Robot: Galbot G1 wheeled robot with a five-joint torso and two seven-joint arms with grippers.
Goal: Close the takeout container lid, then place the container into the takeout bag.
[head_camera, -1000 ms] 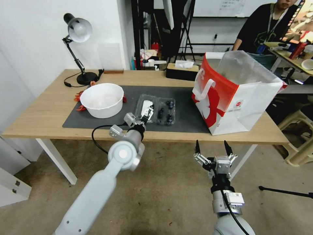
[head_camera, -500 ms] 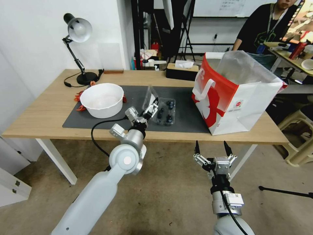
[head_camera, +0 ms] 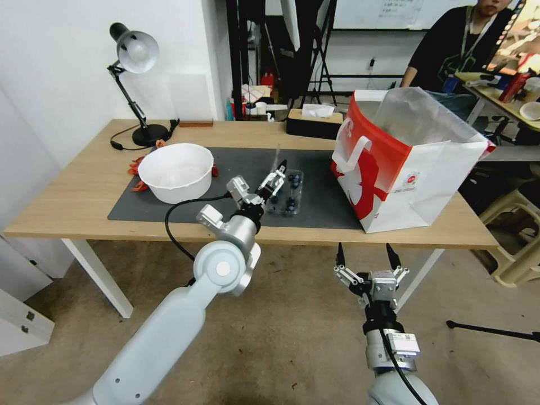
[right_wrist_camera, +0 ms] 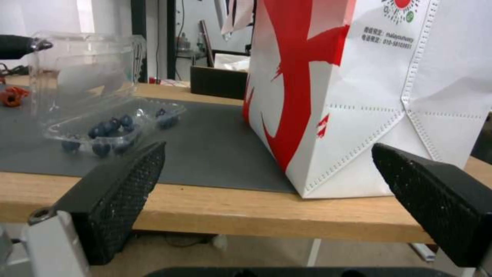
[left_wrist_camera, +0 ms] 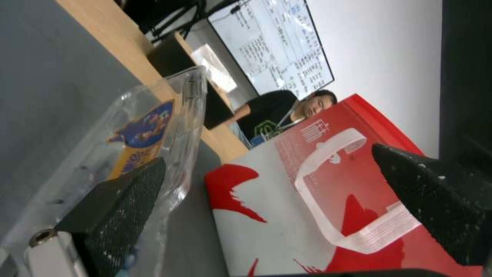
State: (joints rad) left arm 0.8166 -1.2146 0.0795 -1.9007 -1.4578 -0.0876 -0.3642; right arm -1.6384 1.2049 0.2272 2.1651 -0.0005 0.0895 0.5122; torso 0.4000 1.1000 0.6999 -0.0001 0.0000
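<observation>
The container (head_camera: 288,194), a small clear clamshell with dark berries, lies on the grey mat. Its lid (head_camera: 278,158) stands about upright over the hinge. My left gripper (head_camera: 275,177) is open and sits at the lid's side away from the berries, one finger (left_wrist_camera: 118,207) against the clear lid (left_wrist_camera: 153,127) with its sticker. The red-and-white takeout bag (head_camera: 405,157) stands open on the table to the right. My right gripper (head_camera: 364,256) is held open just in front of the table's front edge, facing the container (right_wrist_camera: 107,127), the raised lid (right_wrist_camera: 82,73) and the bag (right_wrist_camera: 359,96).
A big white bowl (head_camera: 176,171) stands on the mat (head_camera: 225,160) left of the container. A desk lamp (head_camera: 135,53) is at the back left and a tissue box (head_camera: 314,121) at the back. The wooden table (head_camera: 84,197) has bare room on its left.
My left gripper has swept right and up, swinging the lid from lying flat open to standing upright. The right arm has not moved.
</observation>
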